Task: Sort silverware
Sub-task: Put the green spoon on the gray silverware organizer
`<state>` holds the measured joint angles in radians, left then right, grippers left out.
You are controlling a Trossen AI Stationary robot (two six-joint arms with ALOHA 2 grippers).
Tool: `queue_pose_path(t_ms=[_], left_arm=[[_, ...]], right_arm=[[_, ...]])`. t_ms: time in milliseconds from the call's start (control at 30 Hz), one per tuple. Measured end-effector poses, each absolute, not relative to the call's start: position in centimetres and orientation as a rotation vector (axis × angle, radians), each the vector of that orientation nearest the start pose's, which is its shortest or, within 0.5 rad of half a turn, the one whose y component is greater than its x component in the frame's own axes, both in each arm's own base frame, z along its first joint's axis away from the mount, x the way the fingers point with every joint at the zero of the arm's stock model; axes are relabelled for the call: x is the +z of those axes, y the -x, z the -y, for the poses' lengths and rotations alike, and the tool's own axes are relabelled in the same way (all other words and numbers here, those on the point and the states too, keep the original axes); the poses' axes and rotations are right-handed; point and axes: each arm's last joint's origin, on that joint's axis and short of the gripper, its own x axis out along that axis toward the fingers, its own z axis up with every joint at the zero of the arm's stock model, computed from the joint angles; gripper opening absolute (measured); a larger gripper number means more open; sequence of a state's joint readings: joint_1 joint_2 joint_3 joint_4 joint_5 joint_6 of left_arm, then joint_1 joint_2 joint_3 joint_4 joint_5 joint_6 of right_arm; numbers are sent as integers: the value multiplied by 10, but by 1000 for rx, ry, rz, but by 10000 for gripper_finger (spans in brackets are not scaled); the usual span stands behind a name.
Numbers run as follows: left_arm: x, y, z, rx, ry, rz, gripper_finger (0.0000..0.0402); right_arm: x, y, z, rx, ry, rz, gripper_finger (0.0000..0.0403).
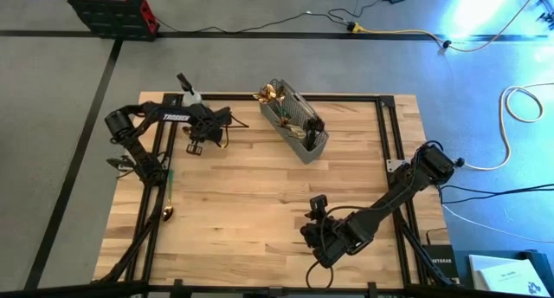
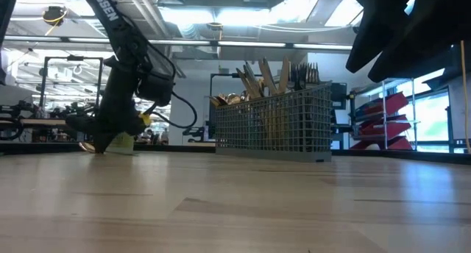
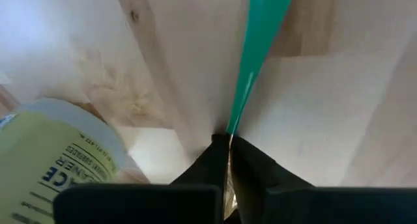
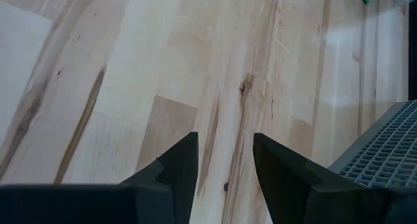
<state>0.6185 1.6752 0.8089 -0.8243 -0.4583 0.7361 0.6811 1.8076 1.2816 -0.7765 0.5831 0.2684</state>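
Dark left gripper pinches a green-handled utensil near the spray bottle, upper left. Next, probably carrying it to the caddy, upper centre. Right gripper hovers open and empty, bottom centre.

left arm: "TROSSEN" | spray bottle label: letters partly readable, "ACE"

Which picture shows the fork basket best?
The low view: the mesh caddy side-on, handles sticking up. The high view shows it small from above; the right wrist view only a corner; left wrist, nothing.
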Motion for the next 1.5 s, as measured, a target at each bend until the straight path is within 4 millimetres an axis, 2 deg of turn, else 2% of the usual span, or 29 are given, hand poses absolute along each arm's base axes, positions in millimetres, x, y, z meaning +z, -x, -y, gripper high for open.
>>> queue_pose_path(t_ms=[133,267,400,567,667,800,967,1100,1200,1300,1500], left_arm=[[130,-196,-134,124,-320,-1887,0],[142,-211,-110,87,-261,-1785,0],[165,-227,-84,89,-272,-1735,0],[215,-254,-56,119,-292,-1652,0],[256,-271,-44,155,-216,-1532,0],[316,-291,-36,160,-48,-1282,0],[390,-299,-34,141,100,-965,0],[436,-301,-36,75,165,-716,0],[460,-303,-34,-14,151,-558,0],[475,-308,-30,-136,103,-404,0],[486,-315,-16,-313,1,-259,0]], right_arm=[[199,-275,-207,-73,517,-1070,131],[200,-254,-212,-131,517,-1130,131],[208,-231,-218,-218,528,-1105,131],[221,-208,-226,-272,501,-1030,131],[225,-197,-231,-284,502,-980,131],[228,-189,-236,-282,526,-918,131],[228,-185,-239,-288,525,-891,131],[230,-182,-238,-302,507,-889,131],[231,-182,-237,-309,487,-885,131],[231,-182,-237,-312,470,-888,131],[230,-179,-239,-314,400,-914,131]])
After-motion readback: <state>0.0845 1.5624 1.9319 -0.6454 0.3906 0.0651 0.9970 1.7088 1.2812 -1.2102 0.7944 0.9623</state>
